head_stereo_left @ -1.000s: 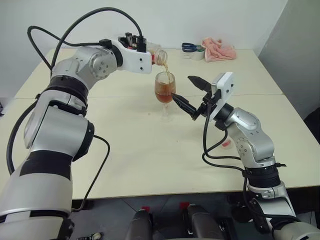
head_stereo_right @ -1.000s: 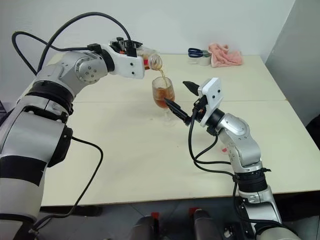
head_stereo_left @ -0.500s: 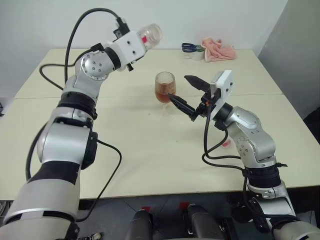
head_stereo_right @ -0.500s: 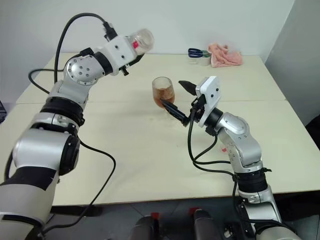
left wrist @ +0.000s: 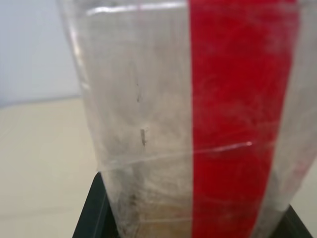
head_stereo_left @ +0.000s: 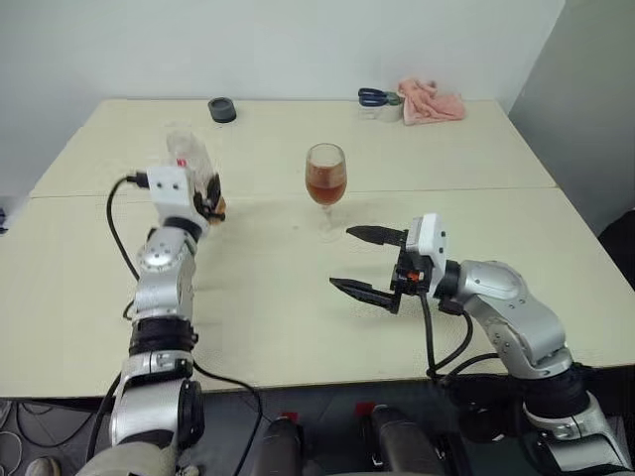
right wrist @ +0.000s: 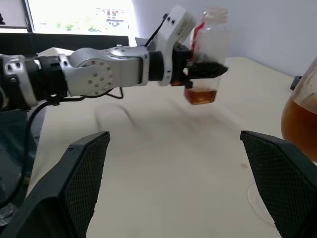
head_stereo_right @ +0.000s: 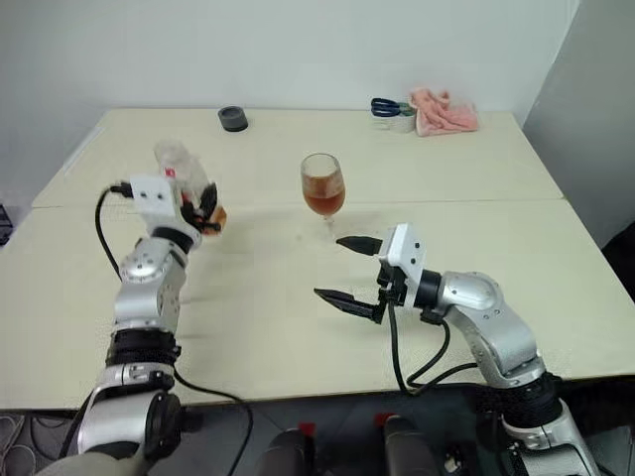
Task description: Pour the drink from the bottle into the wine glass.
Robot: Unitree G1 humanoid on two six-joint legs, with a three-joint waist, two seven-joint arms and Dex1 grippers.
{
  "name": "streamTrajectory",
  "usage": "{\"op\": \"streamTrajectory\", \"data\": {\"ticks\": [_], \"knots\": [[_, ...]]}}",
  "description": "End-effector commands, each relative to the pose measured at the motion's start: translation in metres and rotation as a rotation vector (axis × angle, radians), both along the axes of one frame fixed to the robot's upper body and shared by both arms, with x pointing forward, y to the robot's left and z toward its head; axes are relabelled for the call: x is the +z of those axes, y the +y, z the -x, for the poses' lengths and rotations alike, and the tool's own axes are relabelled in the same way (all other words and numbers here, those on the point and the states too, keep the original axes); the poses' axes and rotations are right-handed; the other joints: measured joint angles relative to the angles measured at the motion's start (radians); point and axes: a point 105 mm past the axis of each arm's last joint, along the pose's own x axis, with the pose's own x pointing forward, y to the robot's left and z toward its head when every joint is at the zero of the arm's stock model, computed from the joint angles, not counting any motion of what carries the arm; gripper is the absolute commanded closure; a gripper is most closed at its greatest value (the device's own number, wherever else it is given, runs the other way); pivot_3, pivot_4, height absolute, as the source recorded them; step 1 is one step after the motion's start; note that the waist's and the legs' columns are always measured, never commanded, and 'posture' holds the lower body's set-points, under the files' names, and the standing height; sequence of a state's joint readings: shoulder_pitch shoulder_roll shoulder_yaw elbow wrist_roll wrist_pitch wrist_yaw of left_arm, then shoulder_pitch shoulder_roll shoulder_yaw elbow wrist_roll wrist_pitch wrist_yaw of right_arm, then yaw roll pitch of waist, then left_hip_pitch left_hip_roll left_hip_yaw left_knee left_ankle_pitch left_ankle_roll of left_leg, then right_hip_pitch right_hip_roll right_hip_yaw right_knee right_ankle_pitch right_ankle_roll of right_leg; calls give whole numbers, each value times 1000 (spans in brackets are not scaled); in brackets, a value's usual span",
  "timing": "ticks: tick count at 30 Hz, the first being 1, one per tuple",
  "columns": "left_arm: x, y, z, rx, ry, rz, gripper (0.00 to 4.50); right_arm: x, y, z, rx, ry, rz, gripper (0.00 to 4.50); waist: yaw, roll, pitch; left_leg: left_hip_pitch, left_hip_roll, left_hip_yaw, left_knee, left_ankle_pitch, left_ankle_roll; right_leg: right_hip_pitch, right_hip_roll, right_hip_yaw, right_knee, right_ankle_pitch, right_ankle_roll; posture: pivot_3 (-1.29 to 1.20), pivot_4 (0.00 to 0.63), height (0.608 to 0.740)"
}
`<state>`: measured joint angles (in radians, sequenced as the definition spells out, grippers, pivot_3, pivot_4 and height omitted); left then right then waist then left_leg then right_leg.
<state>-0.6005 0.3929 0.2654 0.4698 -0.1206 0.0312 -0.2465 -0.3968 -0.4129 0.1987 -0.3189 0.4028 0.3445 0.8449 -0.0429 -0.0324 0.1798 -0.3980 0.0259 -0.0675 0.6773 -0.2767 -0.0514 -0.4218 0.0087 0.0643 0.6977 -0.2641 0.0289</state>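
Bottle (head_stereo_right: 177,169) upright in our left end effector (head_stereo_right: 203,206), left of wine glass (head_stereo_right: 322,186), so leftover drink (right wrist: 200,95) stays in. Right end effector (head_stereo_right: 355,270) wide open, empty, near glass.

No legible txt or nos. anywhere.
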Motion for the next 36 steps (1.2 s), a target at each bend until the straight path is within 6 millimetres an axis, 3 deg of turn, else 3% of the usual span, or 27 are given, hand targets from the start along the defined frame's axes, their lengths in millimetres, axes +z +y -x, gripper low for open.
{"op": "streamTrajectory", "data": {"ticks": [1,9,18,27,33,36], "knots": [[12,1,5,-40,-81,108,2882,8,2,-1,-8,-66,-26,0,8,0,0,0,0,0,0,0,0,0,0,0,0,0,0,0,150,740],[-3,5,7,-62,-107,152,2882,4,2,3,12,-69,-15,0,14,0,0,0,-1,0,0,0,0,1,-2,-1,-1,0,0,0,150,740],[-27,3,6,-66,-58,140,36,6,4,-2,-14,-50,-35,0,11,0,0,1,-1,0,0,0,0,1,-1,-1,-1,0,0,0,150,740],[-48,2,21,-32,2,126,14,3,2,-1,-40,-28,-47,0,9,0,0,1,-1,0,0,0,0,1,-1,0,-1,0,0,0,150,740],[-63,10,67,80,47,169,14,-10,-13,9,-112,23,-31,0,10,0,-1,1,1,0,-1,0,0,1,-2,1,-1,0,0,0,150,740],[-73,0,95,93,114,153,14,-25,-35,5,-288,71,-13,0,12,0,-1,1,1,-1,-1,0,0,2,-3,1,-2,0,0,0,150,740]]}}
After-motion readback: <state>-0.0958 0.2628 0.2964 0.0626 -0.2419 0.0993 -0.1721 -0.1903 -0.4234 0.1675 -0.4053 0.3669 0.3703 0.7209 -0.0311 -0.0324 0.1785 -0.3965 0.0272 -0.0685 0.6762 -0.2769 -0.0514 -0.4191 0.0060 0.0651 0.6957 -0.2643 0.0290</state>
